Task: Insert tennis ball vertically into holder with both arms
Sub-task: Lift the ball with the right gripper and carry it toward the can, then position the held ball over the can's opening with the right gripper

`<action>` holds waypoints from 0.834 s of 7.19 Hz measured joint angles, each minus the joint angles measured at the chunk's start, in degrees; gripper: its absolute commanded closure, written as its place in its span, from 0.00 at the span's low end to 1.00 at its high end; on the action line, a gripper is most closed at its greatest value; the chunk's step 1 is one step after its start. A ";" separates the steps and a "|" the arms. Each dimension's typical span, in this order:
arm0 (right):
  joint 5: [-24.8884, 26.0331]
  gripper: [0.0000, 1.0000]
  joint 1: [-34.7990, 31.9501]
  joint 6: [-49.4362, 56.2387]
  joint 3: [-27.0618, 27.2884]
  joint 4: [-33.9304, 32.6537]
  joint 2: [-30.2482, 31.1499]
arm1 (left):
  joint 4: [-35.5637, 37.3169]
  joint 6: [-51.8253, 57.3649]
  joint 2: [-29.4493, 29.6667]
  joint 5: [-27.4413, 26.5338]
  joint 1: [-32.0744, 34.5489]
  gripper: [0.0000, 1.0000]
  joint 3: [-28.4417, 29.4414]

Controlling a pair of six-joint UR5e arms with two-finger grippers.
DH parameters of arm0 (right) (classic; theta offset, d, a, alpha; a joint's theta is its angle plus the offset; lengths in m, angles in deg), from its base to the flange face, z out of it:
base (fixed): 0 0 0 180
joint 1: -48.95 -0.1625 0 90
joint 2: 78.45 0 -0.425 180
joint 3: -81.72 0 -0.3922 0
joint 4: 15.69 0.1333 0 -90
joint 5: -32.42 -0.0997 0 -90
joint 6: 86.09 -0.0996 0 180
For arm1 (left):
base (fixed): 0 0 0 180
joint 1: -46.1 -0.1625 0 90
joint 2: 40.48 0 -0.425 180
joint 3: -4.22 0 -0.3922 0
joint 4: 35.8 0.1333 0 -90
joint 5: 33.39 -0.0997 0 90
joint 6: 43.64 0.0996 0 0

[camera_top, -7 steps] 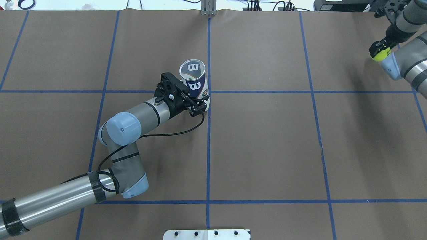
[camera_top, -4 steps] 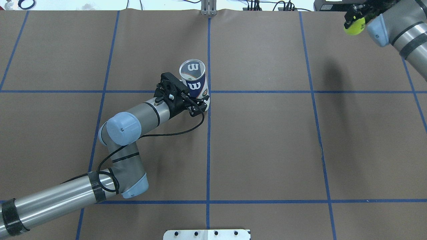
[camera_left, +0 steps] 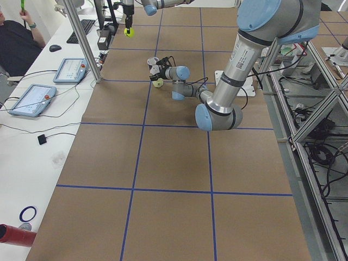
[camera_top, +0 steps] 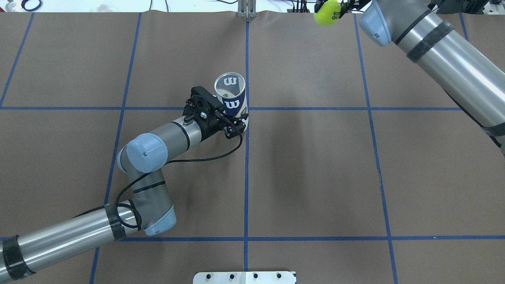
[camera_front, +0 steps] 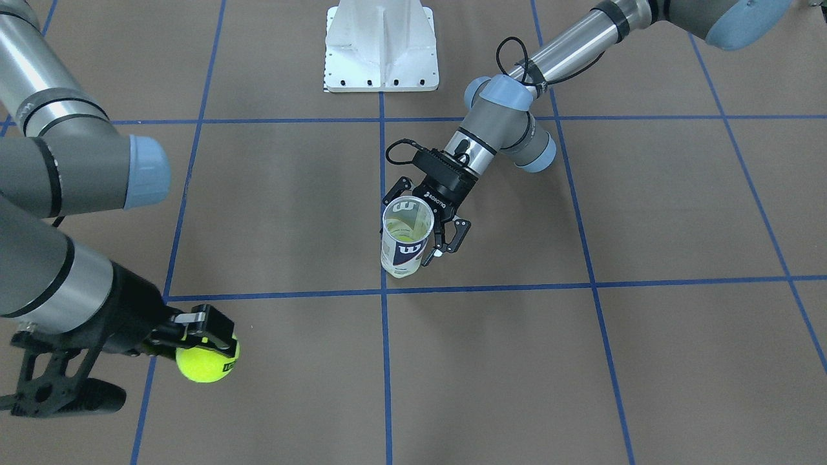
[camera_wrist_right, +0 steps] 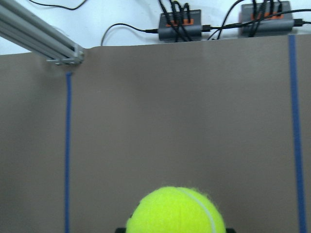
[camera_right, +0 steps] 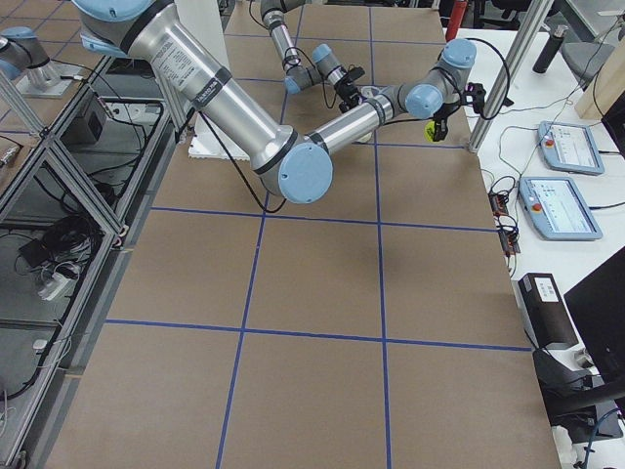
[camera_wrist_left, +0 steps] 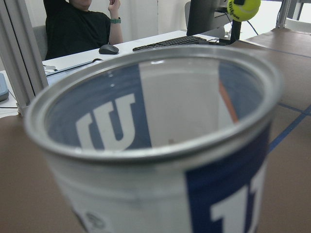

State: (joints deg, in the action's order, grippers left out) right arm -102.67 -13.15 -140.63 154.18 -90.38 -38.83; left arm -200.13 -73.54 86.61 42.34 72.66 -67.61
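Note:
The holder [camera_top: 230, 94], a clear can with a navy and white "W" label, stands upright with its mouth open near the table's middle; it also shows in the front view [camera_front: 405, 239] and fills the left wrist view [camera_wrist_left: 155, 145]. My left gripper [camera_top: 238, 124] is open around it from the side. My right gripper [camera_top: 335, 8] is shut on the tennis ball [camera_top: 326, 12] and holds it in the air over the table's far edge, to the right of the holder. The ball also shows in the front view [camera_front: 207, 363] and the right wrist view [camera_wrist_right: 176, 211].
A white pedestal base [camera_front: 381, 45] sits at the robot's side of the table. An aluminium post [camera_top: 246, 10] stands at the far edge. Beyond that edge are cables, tablets [camera_left: 32, 99] and a seated operator [camera_left: 16, 38].
My right gripper has carried the ball from the table's far right corner leftward along the far edge. The holder has shifted very slightly in the left gripper.

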 measured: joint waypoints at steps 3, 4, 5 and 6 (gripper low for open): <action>0.10 1.00 5.22 -12.11 8.83 -0.10 -0.89 | -0.09 -0.13 0.02 0.03 -0.49 0.01 0.07; 0.20 1.00 7.00 -15.01 11.36 -0.10 -1.08 | -0.11 -0.25 0.06 0.03 -0.73 0.01 0.10; 0.43 1.00 8.74 -16.89 13.18 -0.11 -1.26 | -0.14 -0.30 0.07 0.03 -0.89 0.01 0.11; 0.83 1.00 10.40 -17.92 14.12 -0.11 -1.57 | -0.18 -0.32 0.11 0.03 -0.94 0.01 0.11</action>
State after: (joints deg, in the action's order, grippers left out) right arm -101.84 -2.75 -158.56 168.30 -90.49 -40.41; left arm -200.30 -73.86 86.72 42.37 71.72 -67.50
